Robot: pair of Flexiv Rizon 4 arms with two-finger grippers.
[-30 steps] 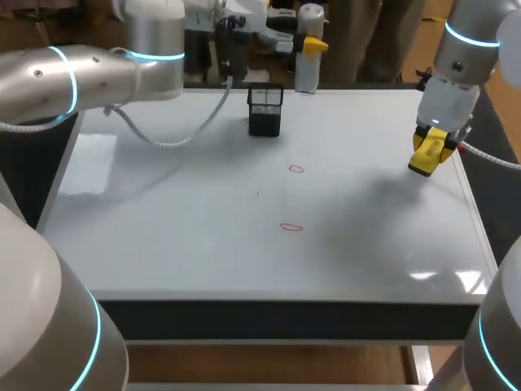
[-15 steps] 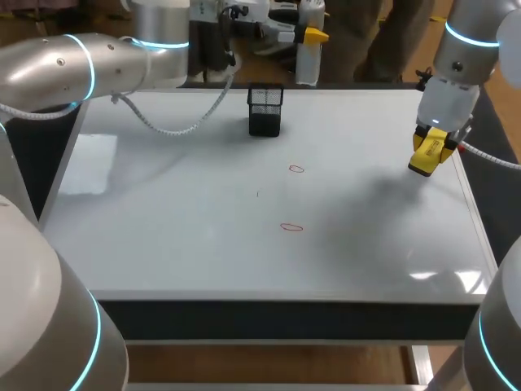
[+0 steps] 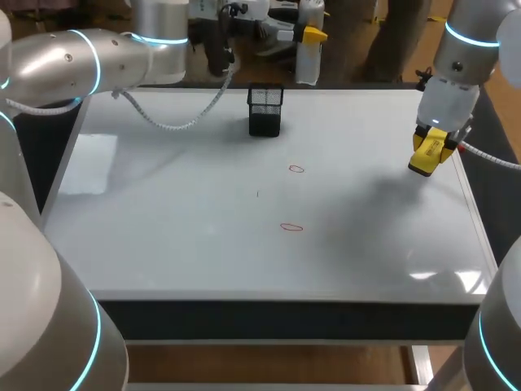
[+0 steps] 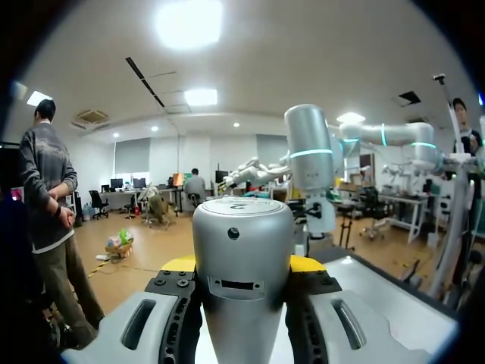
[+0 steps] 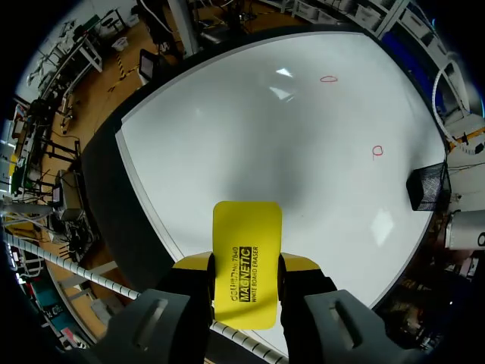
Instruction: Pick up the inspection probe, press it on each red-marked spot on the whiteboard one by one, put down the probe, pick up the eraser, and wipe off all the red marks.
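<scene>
The probe (image 3: pixel 308 63), a silvery-white cylinder, hangs upright over the table's back edge with my left gripper (image 3: pixel 310 36) shut on it. In the left wrist view the probe (image 4: pixel 242 243) fills the gap between the yellow-tipped fingers (image 4: pixel 179 264). My right gripper (image 3: pixel 431 147) is shut on the yellow eraser (image 3: pixel 423 163) above the whiteboard's right side. The right wrist view has the eraser (image 5: pixel 247 235) sticking out ahead of the gripper (image 5: pixel 244 271). Two red marks (image 3: pixel 295 169) (image 3: pixel 291 227) lie mid-board; they appear again as red marks (image 5: pixel 377 151) (image 5: pixel 328 78) ahead of the eraser.
A black mesh holder (image 3: pixel 265 110) stands on the whiteboard (image 3: pixel 163 212) at the back centre, close to the probe. It shows in the right wrist view as the mesh holder (image 5: pixel 427 186) beyond the marks. The board's right edge (image 3: pixel 476 212) runs just beside the eraser.
My left arm has swung back a little, carrying the probe slightly farther out at the table's rear. The right arm and eraser have not moved.
</scene>
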